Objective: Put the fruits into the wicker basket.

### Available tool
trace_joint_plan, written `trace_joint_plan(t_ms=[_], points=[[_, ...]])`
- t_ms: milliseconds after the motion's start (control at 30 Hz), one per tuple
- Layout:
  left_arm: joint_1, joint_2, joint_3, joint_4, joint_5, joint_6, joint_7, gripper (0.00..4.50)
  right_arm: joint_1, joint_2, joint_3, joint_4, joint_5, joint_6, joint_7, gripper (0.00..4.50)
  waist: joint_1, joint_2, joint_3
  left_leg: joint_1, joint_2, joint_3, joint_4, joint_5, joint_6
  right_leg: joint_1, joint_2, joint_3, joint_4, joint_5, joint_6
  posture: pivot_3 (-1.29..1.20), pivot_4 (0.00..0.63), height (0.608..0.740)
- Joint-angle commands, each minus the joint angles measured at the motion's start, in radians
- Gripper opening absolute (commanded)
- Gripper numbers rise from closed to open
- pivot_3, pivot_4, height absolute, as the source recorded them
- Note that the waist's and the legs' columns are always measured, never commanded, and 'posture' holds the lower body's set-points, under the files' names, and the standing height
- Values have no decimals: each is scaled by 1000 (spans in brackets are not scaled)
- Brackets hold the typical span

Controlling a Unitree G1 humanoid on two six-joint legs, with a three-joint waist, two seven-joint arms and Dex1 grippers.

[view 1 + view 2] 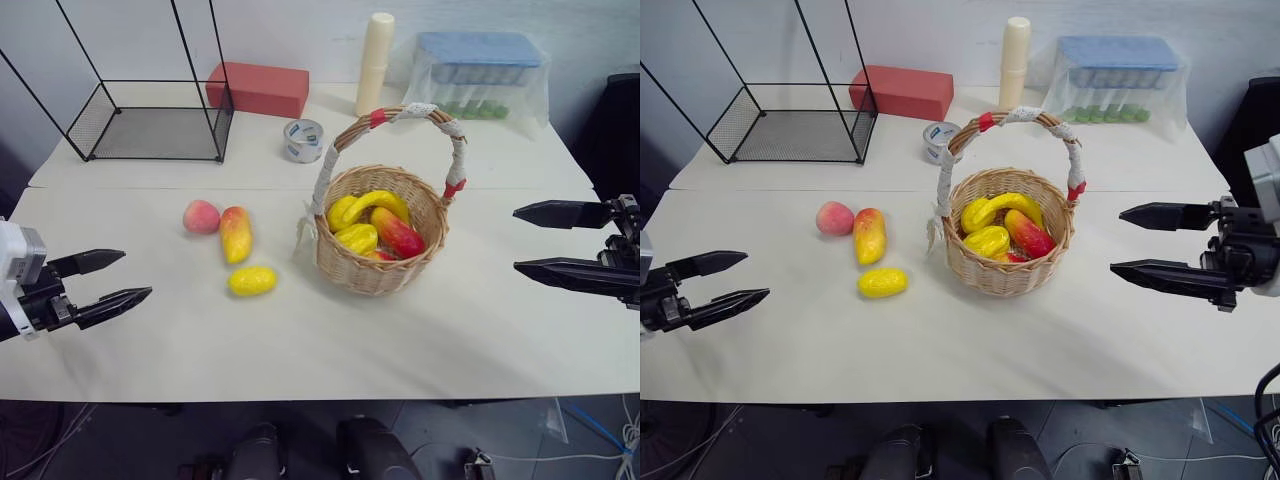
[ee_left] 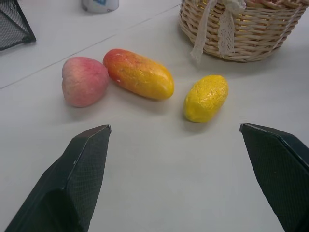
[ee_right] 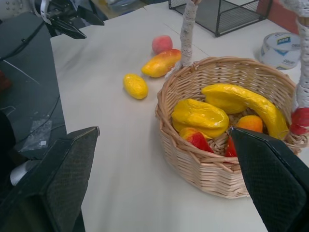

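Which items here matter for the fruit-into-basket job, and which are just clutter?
Job:
- round pink-red toy peach
- elongated red-and-yellow toy mango
- yellow oval lemon-like fruit
- round tan wicker basket, already holding several fruits
- open left gripper and open right gripper

Clutter:
- black wire-frame cage
- red rectangular block
- grey tape roll
- cream cylinder
- blue-lidded clear plastic box

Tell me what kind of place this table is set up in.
Probably a lab or test workspace, not a home: a plain white table holds toy fruit beside a wicker basket, a roll of tape, a wire cage, and cables trail on the floor.
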Motion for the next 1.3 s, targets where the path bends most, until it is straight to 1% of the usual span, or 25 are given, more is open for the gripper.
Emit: trace_joint_plan(t_ms=[33, 167, 333, 367, 400, 467, 533, 600, 700, 867, 1033, 1167, 1300], points=[[-15, 18, -3, -15, 8, -16, -2, 4500, -1, 7, -41, -30, 0, -22, -11, 4458, 0, 0, 0, 0, 0, 0, 0, 0, 0, 0, 0, 0, 0, 0, 0, 0, 150, 740], [-39, 24, -12, -5, 9, -12, 6, 4500, 0, 15, -41, -42, -1, -27, -23, 4458, 2, 0, 0, 0, 0, 0, 0, 1, -1, 0, 0, 0, 1, 0, 0, 0, 150, 740], [-99, 3, -31, 16, 21, 4, 82, 4500, -7, 25, -29, -56, 6, -18, -74, 4458, 1, 0, 0, 0, 0, 0, 1, 1, -1, 0, 0, 0, 2, 0, 0, 0, 150, 740], [-116, -4, -41, 18, 22, 18, 111, 4500, -13, 28, -33, -62, 30, -1, -89, 4458, 2, 0, 0, 0, 0, 0, 1, 1, -1, 0, 0, 0, 2, 0, 0, 0, 150, 740], [-149, -19, -68, 29, 51, 20, 174, 4500, -18, 33, -36, -80, 48, 3, -103, 4458, 2, 0, 0, 1, 0, 0, 1, 2, -1, 0, 0, 0, 2, 0, 0, 0, 150, 740], [-235, -49, -159, 78, 162, 13, 332, 4500, -35, 42, -39, -120, 81, 8, -136, 4458, 4, 1, 0, 1, 0, 0, 2, 2, -1, 1, 0, 0, 3, 0, 0, 0, 150, 740], [-325, -81, -230, 126, 222, 17, 415, 4500, -63, 53, -30, -157, 96, -4, -164, 4458, 7, 1, 0, 1, 0, 0, 2, 3, 0, 1, 1, 0, 3, 1, 1, 0, 150, 740], [-400, -110, -283, 166, 228, 29, 419, 4500, -109, 58, -15, -183, 134, -1, -206, 4458, 7, 0, 0, 1, 0, -1, 4, 4, 0, 1, 2, 0, 5, 1, 2, 0, 150, 740], [-490, -133, -381, 230, 275, 10, 404, 4500, -183, 51, 8, -215, 192, 11, -270, 4458, 7, -1, 1, 0, 0, 0, 6, 4, -1, 0, 2, 1, 7, 2, 3, 0, 150, 740], [-607, -173, -493, 347, 364, -33, 424, 4500, -203, 36, 0, -241, 243, 29, -313, 4458, 6, -2, 0, -1, 0, 0, 7, 6, -5, -1, 2, 1, 7, 2, 3, 0, 150, 740], [-721, -225, -535, 493, 428, -79, 458, 4500, -162, 37, -31, -264, 250, 35, -341, 4458, 9, -2, 0, -10, 2, -1, 17, 6, -5, -7, 3, 0, 12, 2, 3, 0, 150, 740], [-782, -257, -555, 590, 461, -125, 464, 4500, -142, 38, -46, -273, 255, 34, -355, 4458, 10, -2, 0, -11, 1, 0, 20, 6, -3, -7, 2, 0, 13, 3, 5, 0, 150, 740], [-879, -309, -603, 758, 531, -182, 498, 4500, -131, 38, -59, -280, 258, 33, -374, 4458, 21, -2, 0, -11, 1, -1, 21, 6, -3, -7, 2, 0, 14, 3, 5, 0, 150, 740]])
